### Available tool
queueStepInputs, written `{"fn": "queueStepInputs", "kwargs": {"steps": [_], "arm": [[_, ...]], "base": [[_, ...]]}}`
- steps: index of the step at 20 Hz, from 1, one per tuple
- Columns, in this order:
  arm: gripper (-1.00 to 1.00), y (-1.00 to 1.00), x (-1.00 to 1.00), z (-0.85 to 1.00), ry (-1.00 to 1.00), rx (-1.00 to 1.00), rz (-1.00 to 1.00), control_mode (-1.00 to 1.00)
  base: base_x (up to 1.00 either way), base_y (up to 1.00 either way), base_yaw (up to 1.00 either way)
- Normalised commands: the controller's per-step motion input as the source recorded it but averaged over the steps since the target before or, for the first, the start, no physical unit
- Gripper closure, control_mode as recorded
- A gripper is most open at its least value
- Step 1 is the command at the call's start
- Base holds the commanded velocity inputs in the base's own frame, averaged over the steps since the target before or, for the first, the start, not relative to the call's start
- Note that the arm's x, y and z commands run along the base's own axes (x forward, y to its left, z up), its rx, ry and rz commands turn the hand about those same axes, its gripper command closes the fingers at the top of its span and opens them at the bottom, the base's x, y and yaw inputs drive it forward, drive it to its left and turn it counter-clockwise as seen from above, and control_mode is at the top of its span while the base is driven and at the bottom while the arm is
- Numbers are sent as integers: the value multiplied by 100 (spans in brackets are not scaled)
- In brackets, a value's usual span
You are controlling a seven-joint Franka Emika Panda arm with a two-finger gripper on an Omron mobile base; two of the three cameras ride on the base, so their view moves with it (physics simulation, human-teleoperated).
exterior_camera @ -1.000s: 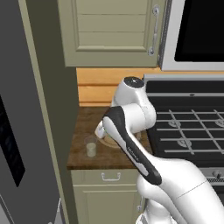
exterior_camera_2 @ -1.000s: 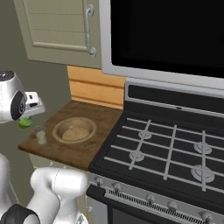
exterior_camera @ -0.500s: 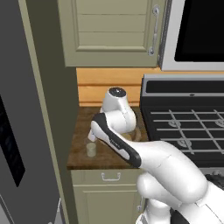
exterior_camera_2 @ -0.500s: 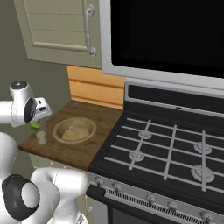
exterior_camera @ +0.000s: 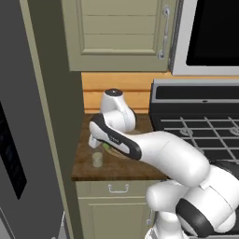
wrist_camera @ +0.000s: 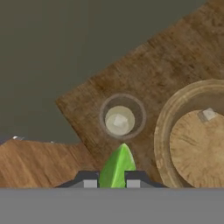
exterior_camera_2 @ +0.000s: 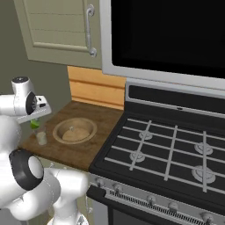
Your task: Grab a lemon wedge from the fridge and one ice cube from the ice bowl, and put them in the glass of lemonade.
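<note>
My gripper point(wrist_camera: 111, 180) is shut on the lemon wedge point(wrist_camera: 116, 168), a bright green piece between the two fingertips. The wedge hangs just above the glass of lemonade point(wrist_camera: 121, 118), a small clear tumbler on the wooden counter, seen from above with pale liquid inside. In the right base view the gripper point(exterior_camera_2: 35, 121) holds the wedge point(exterior_camera_2: 34, 125) over the glass point(exterior_camera_2: 41, 137). From the left base camera, the glass point(exterior_camera: 97, 158) stands under the hand point(exterior_camera: 95, 143). The tan ice bowl point(exterior_camera_2: 74, 141) sits right of the glass, and a small pale cube point(wrist_camera: 208, 114) lies in it. The fridge point(exterior_camera: 23, 116) stands at the left.
A black gas stove point(exterior_camera_2: 167, 149) adjoins the counter on the right, with a microwave point(exterior_camera_2: 167, 35) above it. A beige wall cabinet point(exterior_camera: 121, 32) hangs over the counter. A drawer point(exterior_camera: 119, 188) sits below the counter's front edge. My own arm crosses the counter in the left base view.
The hand has shifted a little with the lemon wedge, from beside the glass to just over the glass. Glass and bowl have not moved.
</note>
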Motion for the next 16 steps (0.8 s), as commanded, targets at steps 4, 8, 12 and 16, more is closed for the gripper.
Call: {"fn": "queueStepInputs", "kwargs": {"steps": [4,8,12,16], "arm": [[100,2,7,0,2,-1,0,-100],[100,6,3,0,0,0,0,-100],[100,4,5,0,0,0,0,-100],[100,1,26,0,0,0,0,-100]], "base": [[0,0,0],[0,0,0],[0,0,0],[0,0,0]]}}
